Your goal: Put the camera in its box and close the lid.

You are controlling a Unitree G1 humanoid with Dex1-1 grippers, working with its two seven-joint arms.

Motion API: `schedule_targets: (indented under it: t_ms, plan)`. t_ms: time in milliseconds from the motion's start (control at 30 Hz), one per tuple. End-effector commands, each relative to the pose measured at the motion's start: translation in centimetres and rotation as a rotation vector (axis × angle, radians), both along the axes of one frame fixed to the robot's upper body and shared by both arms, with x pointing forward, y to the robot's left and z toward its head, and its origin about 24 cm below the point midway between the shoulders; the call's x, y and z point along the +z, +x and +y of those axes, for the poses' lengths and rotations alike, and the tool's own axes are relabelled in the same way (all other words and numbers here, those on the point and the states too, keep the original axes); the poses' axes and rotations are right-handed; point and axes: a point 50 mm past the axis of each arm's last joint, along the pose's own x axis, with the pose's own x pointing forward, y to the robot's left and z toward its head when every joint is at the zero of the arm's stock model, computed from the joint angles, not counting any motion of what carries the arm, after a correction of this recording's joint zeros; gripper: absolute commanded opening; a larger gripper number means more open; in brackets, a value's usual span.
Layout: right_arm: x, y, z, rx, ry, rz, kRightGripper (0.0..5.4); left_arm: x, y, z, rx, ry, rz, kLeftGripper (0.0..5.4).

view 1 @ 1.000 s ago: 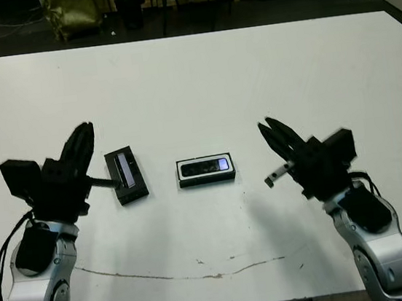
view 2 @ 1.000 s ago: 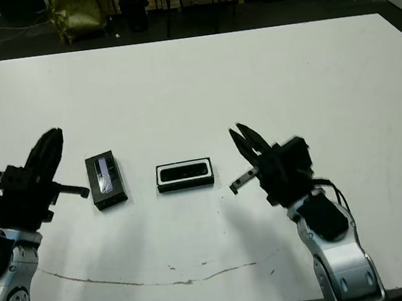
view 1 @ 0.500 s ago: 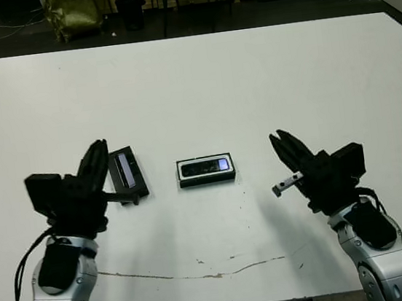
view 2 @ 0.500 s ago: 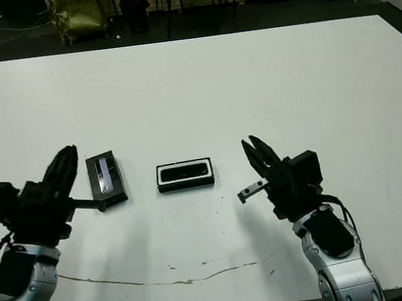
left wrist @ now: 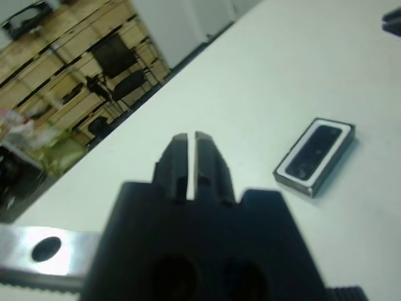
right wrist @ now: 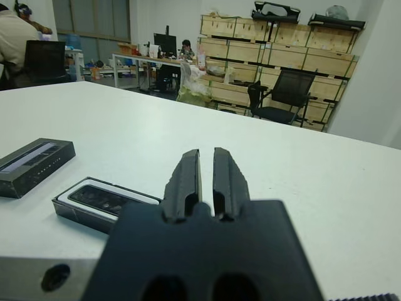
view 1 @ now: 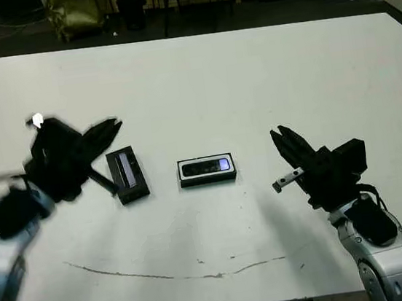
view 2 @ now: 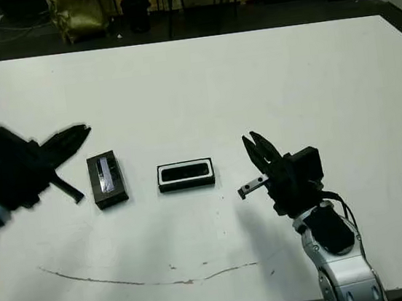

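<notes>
— How far along are you?

— About halfway, I judge. The camera (view 1: 207,167) lies inside the box (view 1: 207,180), flat against the white lining, with its bluish patch toward my right side. The box sits near the middle of the table (view 1: 250,71). So the first half looks done.

— And the lid?

— Not on yet. The lid (view 1: 127,175) lies flat on the table just to the left of the box, apart from it, pale strip facing up. It has to be picked up, turned to line up with the box, and set down over the camera.

— What are your hands doing?

— Neither one carries anything. My left gripper (view 1: 108,127) hovers just beside the lid's far left corner, blurred in the head views. In my left wrist view its two fingers (left wrist: 177,158) stand pressed nearly together with only a thin slit between them, empty. My right gripper (view 2: 257,146) hangs to the right of the box, well clear of it, and its fingers (right wrist: 185,179) are likewise drawn together on nothing.

— Which hand takes the lid?

— The left, I'd say, since it is the nearer one. It would need to spread its fingers first; the lid is low and flat, so the grasp on its edges could slip.
</notes>
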Motion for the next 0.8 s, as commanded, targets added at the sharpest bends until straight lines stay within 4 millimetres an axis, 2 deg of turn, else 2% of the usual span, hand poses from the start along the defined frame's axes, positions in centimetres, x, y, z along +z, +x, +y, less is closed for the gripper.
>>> schedule_targets:
  t_ms: [33, 433, 633, 800]
  plan:
    - [-0.6, -0.1, -0.4, -0.022, 0.002, 0.042, 0.02, -0.2, 0.8, -0.2, -0.045, 0.057, 0.096, 0.00]
    - [-0.5, -0.4, -0.9, -0.034, 0.010, 0.057, 0.02, -1.4, 2.3, -2.6, -0.182, 0.271, 0.287, 0.00]
    - [-0.6, -0.5, -1.0, -0.039, 0.009, 0.054, 0.02, -2.2, 2.2, -3.6, -0.244, 0.298, 0.392, 0.00]
    - [-0.7, -0.6, -1.1, -0.042, 0.008, 0.053, 0.02, -3.4, 2.0, -3.7, -0.212, 0.340, 0.459, 0.00]
